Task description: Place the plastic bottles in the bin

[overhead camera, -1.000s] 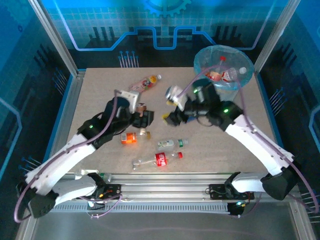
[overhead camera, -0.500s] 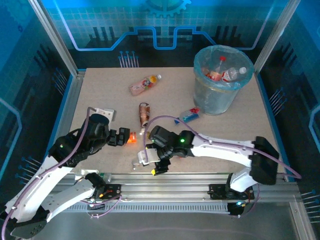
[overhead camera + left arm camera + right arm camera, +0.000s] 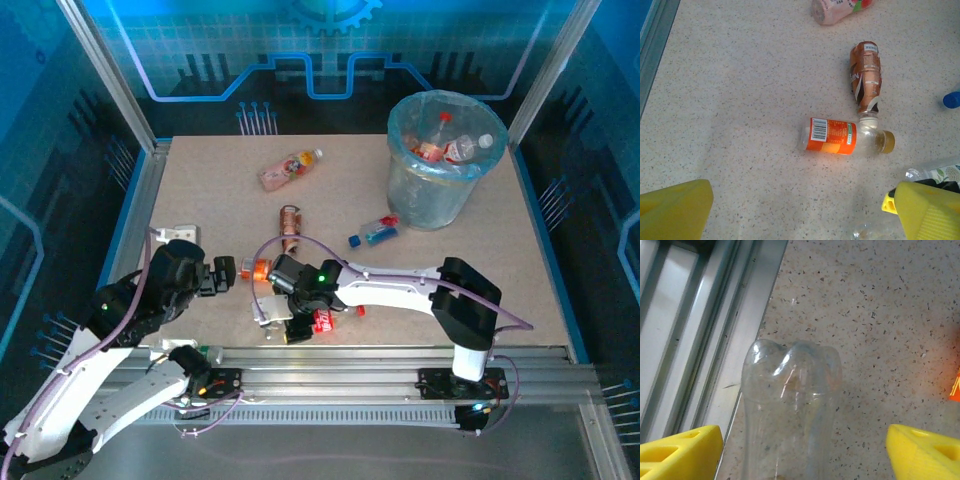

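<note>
Top view: a second ago my right gripper (image 3: 290,325) was up near the bin (image 3: 430,195). Now it has swung down to the near edge, and my left gripper (image 3: 222,273) has pulled back to the left. Both have spread wide. I take that as one trip done and two fresh picks starting. Bottles (image 3: 450,148) show through the bin's translucent wall and pale bag liner, and several more lie on the speckled table (image 3: 200,190).

Left wrist: my yellow fingers (image 3: 675,210) stand apart, empty. The orange bottle (image 3: 832,136) lies ahead with its glossy label. Its clear shoulder touches the end of the crinkled brown bottle (image 3: 865,75).

Right wrist: my fingers (image 3: 920,450) are open either side of a clear bottle (image 3: 790,405), which is thin and smooth with a lobed base. It lies beside the metal rail (image 3: 690,315) and I am not gripping it yet.
</note>
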`<move>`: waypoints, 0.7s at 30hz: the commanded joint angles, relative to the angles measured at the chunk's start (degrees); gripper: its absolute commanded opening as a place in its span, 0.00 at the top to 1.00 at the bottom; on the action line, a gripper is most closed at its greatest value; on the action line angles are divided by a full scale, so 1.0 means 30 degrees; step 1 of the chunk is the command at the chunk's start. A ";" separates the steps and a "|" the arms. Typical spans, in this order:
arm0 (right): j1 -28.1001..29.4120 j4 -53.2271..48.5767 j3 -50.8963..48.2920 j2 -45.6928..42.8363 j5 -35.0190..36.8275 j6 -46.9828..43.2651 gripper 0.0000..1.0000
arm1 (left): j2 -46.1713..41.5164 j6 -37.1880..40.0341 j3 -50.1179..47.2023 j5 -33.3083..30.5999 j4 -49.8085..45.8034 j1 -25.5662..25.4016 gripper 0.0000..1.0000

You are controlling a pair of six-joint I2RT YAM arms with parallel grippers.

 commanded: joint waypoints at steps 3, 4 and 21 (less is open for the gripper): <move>0.0311 0.0058 0.1309 0.1546 0.0776 0.0028 0.14 | 0.0262 -0.0276 -0.0359 -0.0363 0.1125 0.0242 0.05; 0.0297 0.0050 0.1481 0.1727 0.0781 -0.0001 0.14 | 0.0331 -0.0114 -0.0422 -0.0362 0.1426 0.0244 0.05; -0.0201 0.0834 0.2554 0.3619 0.0902 0.0287 0.23 | 0.5084 0.4126 0.0565 0.4803 1.0171 0.5025 0.08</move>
